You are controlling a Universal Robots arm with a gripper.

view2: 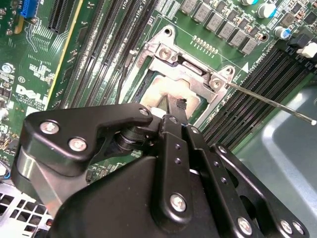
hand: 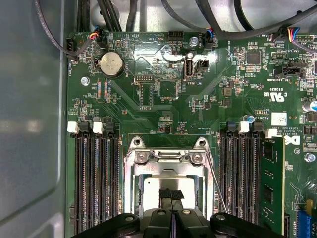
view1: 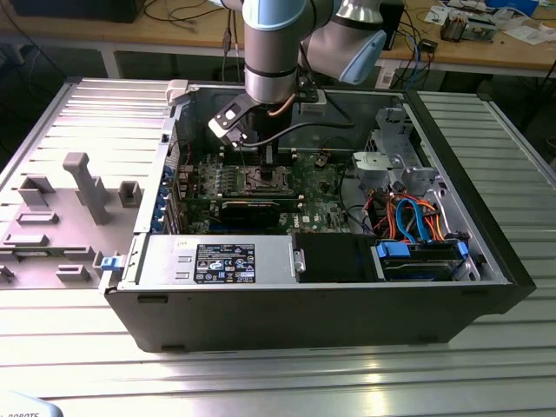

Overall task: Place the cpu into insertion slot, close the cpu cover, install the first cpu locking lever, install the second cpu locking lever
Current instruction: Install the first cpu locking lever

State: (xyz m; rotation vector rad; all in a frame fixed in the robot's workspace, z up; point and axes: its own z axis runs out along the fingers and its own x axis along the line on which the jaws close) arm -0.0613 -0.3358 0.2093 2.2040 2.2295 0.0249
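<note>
Both fingers (hand: 166,197) of the claw (hand: 171,193) sit pressed together over the cpu (hand: 148,191), perhaps touching it; the cpu lies in the insertion slot (view1: 265,180), upper middle of the exterior view, framed by the cpu cover (hand: 168,168).

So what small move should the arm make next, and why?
Probably lift slightly and shift toward the locking lever. The gripper, fingers together, sits over the cpu, the cpu cover looks down around it, and that thin lever appears to jut out unlatched.
</note>
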